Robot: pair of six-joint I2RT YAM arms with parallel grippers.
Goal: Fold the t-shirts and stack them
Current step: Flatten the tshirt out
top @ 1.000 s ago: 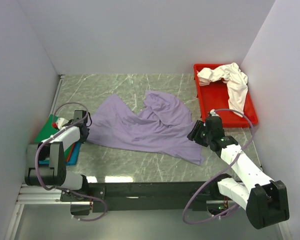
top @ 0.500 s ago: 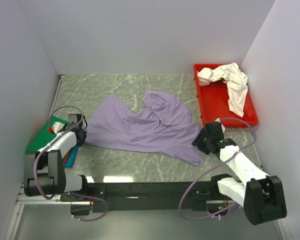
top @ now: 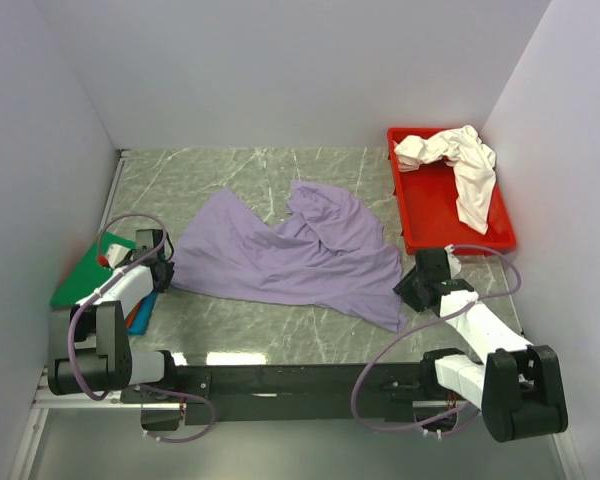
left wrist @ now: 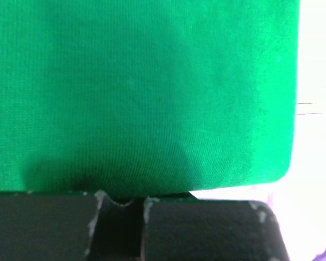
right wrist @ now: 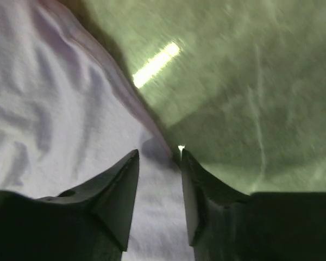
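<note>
A lavender t-shirt (top: 290,255) lies spread and wrinkled across the middle of the marble table. My right gripper (top: 408,290) is low at its right hem, and its open jaws straddle the edge of the lavender cloth (right wrist: 60,109). A folded green t-shirt (top: 85,278) lies at the far left, with a blue edge (top: 143,310) showing under it. My left gripper (top: 160,272) is shut just off the green shirt's right side. Green cloth (left wrist: 141,92) fills the left wrist view above the closed fingers (left wrist: 206,228). A creamy white t-shirt (top: 460,165) lies crumpled in the tray.
The red plastic tray (top: 430,210) stands at the back right, close behind my right arm. White walls close in the table on the left, back and right. Bare marble (right wrist: 250,81) shows right of the lavender hem.
My right gripper has come nearer and lower along the lavender shirt's right edge, and its jaws have narrowed. My left gripper drew back slightly toward the green shirt, then stayed still.
</note>
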